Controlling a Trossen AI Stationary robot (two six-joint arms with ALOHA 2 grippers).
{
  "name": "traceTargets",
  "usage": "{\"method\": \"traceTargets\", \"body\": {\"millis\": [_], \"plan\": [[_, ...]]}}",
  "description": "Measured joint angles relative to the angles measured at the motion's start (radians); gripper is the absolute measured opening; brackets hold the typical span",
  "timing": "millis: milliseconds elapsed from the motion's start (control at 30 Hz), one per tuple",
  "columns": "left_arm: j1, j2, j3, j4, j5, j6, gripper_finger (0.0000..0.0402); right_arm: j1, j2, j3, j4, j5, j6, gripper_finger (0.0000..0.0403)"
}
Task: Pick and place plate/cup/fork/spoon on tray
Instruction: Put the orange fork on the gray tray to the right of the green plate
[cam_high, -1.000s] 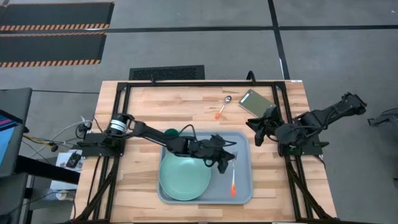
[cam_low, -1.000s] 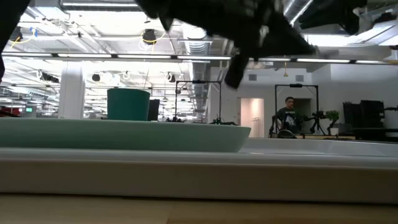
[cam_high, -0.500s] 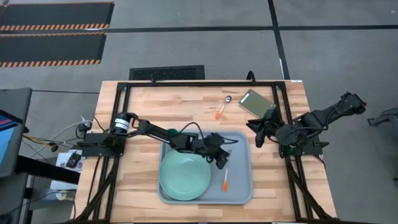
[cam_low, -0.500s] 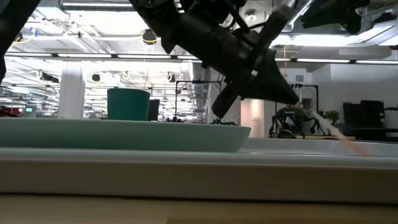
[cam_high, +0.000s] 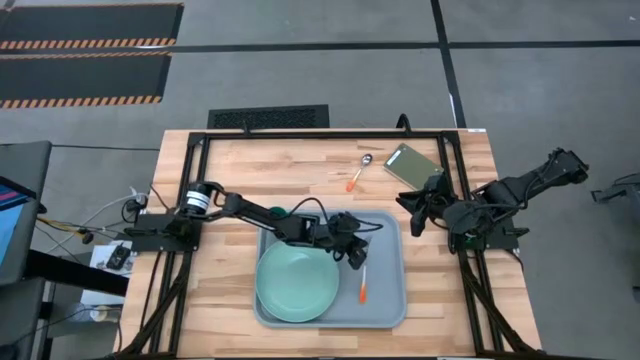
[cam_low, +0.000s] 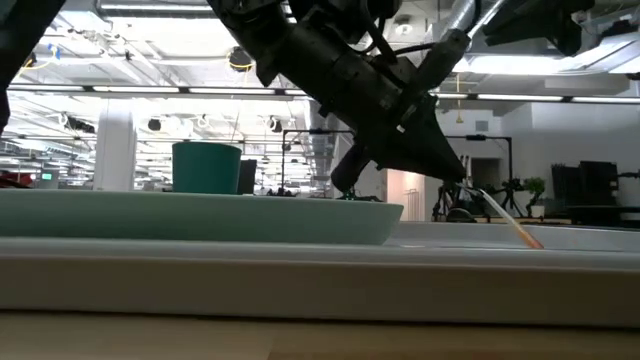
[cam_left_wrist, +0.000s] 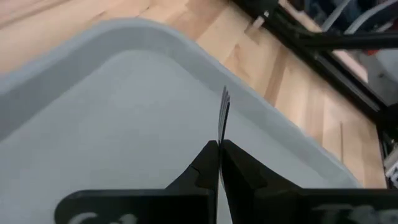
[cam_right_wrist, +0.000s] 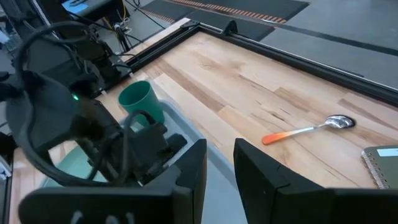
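left gripper (cam_high: 356, 262) clamps fork (cam_high: 362, 283) over tray (cam_high: 390, 300); cup (cam_high: 276, 213) half hidden | right gripper (cam_high: 412, 212) fingers parted, idle

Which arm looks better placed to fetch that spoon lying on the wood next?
Probably the right. Its pincer waits open just beside the spoon, while the left pincer is over the tray, shut on the fork.

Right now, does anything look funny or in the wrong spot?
Nothing is spilled or broken. The fork hangs tilted over the tray, pinched by its neck in the left gripper. The spoon lies alone on the table, away from the tray.
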Motion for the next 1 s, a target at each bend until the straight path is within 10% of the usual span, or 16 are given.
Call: {"method": "traceTargets", "body": {"millis": [1000], "plan": [[0.022,0.077,-0.002,0.051,0.079,-0.117,0.0006,0.0,0.0,0.0,-0.002,0.0,0.002,0.0107]]}}
